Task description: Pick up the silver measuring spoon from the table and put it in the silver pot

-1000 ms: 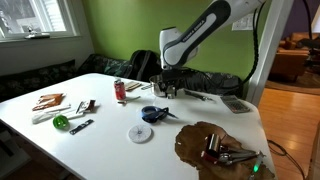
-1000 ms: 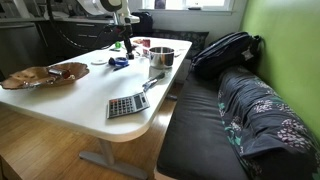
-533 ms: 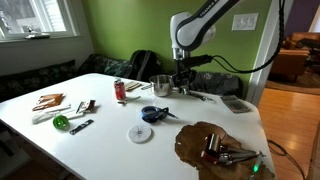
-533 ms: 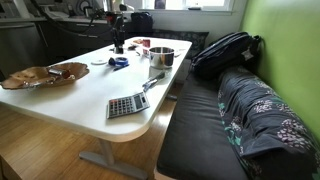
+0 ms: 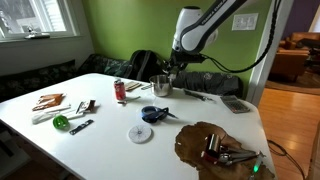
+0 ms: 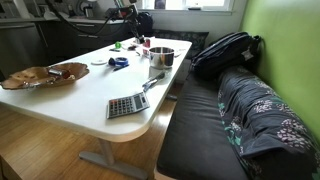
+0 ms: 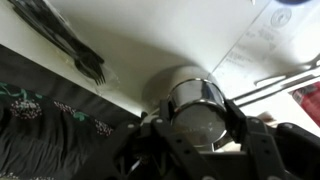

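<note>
Wrist view looks down on the silver pot, shiny and round, close below me. In an exterior view my pincer (image 5: 173,68) hangs just above that pot, which stands upright on the white table (image 5: 100,125), not far from the red can (image 5: 120,91). My jaws are a little over half open. The silver measuring spoon is too small to make out, so I cannot tell whether it sits between them
</note>
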